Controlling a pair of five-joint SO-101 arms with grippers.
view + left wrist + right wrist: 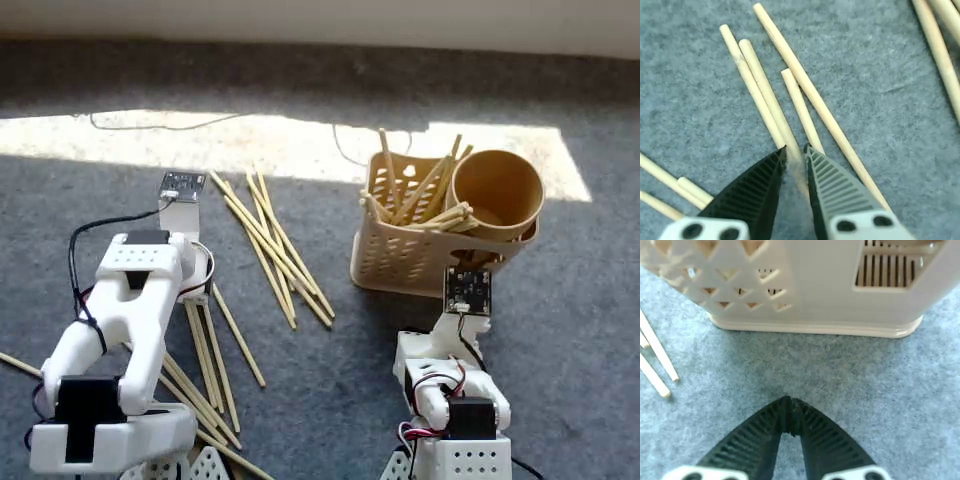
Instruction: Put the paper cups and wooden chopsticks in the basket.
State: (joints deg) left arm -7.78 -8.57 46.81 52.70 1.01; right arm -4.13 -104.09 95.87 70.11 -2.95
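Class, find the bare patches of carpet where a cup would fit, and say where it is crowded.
Free: the carpet between the basket and the right hand, and the stretch right of the basket. Crowded: chopsticks lie scattered left of the basket, as far as the left hand.

Loose chopsticks (270, 245) lie left of the basket (395, 262) (paper cup (497, 185) inside).

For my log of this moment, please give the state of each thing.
Left gripper: shut on a chopstick on the floor.
Right gripper: shut, empty.
Basket: upright, part filled.
Cup: in basket, mouth up.
Other chopsticks: some in the basket, the rest loose on the floor.
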